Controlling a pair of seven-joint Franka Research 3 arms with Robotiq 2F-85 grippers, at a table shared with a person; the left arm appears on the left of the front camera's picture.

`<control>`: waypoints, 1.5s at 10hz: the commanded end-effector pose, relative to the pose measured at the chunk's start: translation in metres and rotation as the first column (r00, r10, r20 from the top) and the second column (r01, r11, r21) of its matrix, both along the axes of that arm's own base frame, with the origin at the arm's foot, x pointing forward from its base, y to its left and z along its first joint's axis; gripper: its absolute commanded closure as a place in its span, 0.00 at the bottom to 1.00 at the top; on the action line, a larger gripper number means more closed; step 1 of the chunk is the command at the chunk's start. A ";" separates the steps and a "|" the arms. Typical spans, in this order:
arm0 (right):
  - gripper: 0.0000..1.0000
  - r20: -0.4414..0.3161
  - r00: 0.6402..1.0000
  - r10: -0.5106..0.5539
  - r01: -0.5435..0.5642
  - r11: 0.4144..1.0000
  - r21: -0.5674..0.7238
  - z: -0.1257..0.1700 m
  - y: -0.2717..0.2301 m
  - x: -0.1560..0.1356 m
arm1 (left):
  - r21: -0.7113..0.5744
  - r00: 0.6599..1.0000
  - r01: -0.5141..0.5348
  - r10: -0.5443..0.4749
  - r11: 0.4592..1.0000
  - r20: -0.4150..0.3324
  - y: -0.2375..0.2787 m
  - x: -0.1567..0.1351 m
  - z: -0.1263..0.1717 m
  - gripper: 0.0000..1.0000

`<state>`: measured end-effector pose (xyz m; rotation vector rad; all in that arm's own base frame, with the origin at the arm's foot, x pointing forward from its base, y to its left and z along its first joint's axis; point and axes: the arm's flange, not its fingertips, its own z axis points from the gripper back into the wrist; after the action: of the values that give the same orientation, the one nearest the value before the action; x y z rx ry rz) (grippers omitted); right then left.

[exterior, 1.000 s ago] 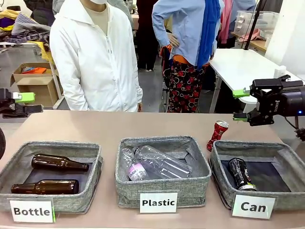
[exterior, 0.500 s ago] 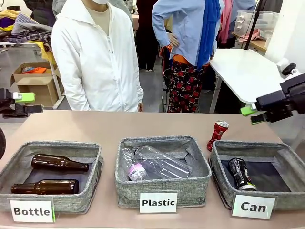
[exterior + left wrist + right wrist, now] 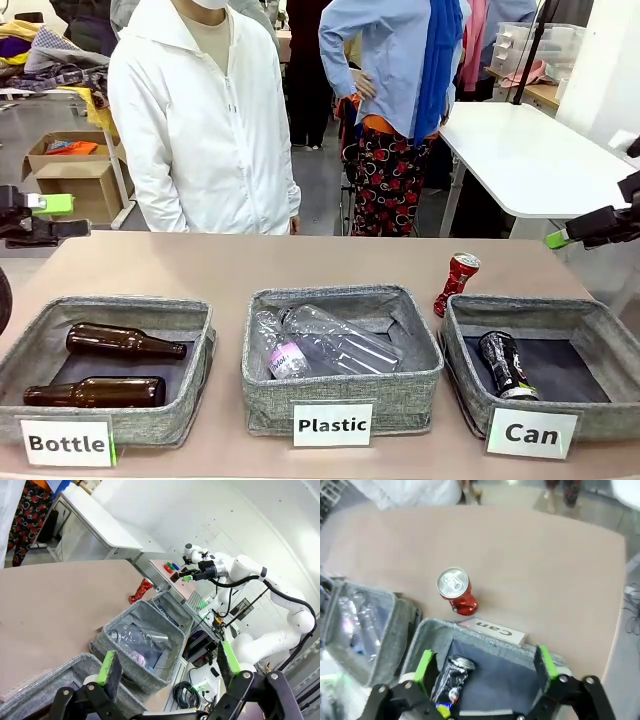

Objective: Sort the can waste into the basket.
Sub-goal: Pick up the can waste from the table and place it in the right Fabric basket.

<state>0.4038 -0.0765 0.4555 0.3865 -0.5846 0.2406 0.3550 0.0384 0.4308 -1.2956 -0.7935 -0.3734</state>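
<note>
As I read the table (image 3: 250, 265), basket (image 3: 590, 312): "Can" bin, near right, black can (image 3: 505, 365) lying inside.
Right claw (image 3: 485, 664): spread, empty; it has just swung out to the right edge, so I judge no pick is under way.
Left claw (image 3: 167, 662): spread, empty, far left.
Red can (image 3: 456, 284): upright outside the basket's far left corner, well left of my right claw.

The right gripper (image 3: 485, 666), jaws wide and empty, hangs over the basket (image 3: 434, 629). A black can (image 3: 451, 679) lies inside at seven o'clock; a red can (image 3: 456, 591) stands on the table (image 3: 545, 565) at ten o'clock, beside the rim.
</note>
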 end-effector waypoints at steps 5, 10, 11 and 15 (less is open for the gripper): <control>0.00 0.059 0.854 0.517 -0.516 0.825 0.232 -0.019 -0.033 0.064 | 0.012 1.000 0.001 -0.001 1.000 -0.015 0.000 -0.003 0.003 0.00; 0.00 0.316 0.295 0.902 -0.946 0.323 -0.037 -0.084 -0.060 0.144 | 0.012 1.000 0.001 -0.001 1.000 -0.015 0.000 -0.003 0.003 0.00; 0.00 0.343 0.250 0.906 -0.954 0.290 -0.072 -0.095 -0.058 0.150 | 0.012 1.000 0.001 -0.001 1.000 -0.015 0.000 -0.003 0.003 0.00; 0.00 0.357 0.242 0.902 -0.955 0.287 -0.079 -0.118 -0.044 0.157 | 0.012 1.000 0.001 -0.001 1.000 -0.015 0.000 -0.003 0.003 0.00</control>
<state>0.5667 -0.1162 0.3300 0.8638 -0.6870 1.4911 0.3549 0.0380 0.4304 -1.2955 -0.7918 -0.3733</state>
